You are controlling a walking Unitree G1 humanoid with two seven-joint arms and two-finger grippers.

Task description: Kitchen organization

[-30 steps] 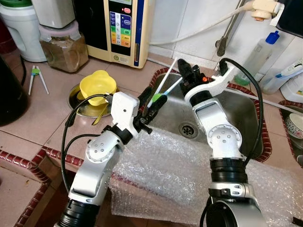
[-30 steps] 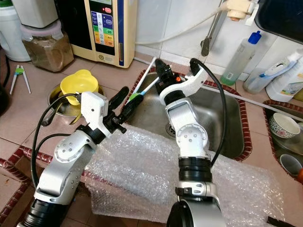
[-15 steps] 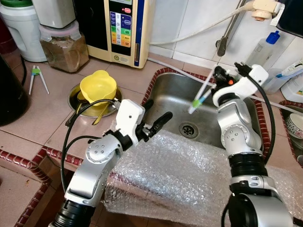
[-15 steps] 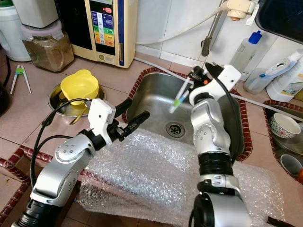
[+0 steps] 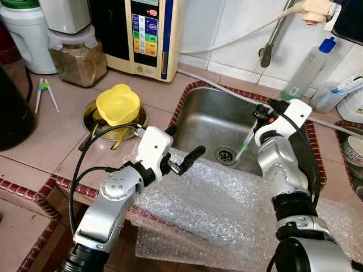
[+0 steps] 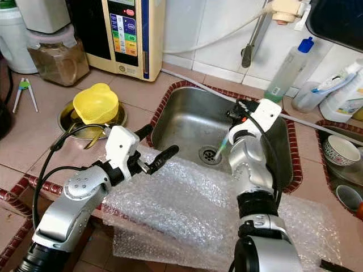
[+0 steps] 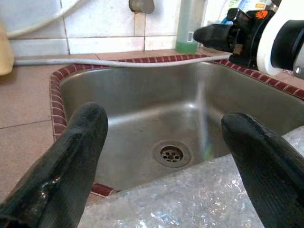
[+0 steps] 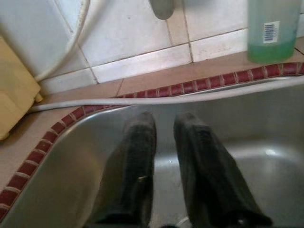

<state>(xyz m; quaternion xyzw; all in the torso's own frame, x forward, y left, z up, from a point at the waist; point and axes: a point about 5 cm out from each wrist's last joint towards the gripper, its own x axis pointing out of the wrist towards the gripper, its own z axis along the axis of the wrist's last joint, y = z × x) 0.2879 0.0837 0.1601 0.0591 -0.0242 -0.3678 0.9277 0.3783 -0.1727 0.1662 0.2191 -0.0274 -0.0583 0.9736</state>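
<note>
Holding one pair of chopsticks (image 5: 247,141), right gripper (image 5: 258,113), one sink (image 5: 210,122)

Silver arms, white wrist blocks, black fingers.
Each arm is a chain of rounded silver segments with ringed screw plates at the joints, black collars lower down, and a looping black cable. The left claw (image 5: 182,157) has two long, matte black, blunt-tipped fingers (image 7: 71,161); the right claw (image 8: 162,142) looks similar, with what may be an orange mark on its white housing.
</note>
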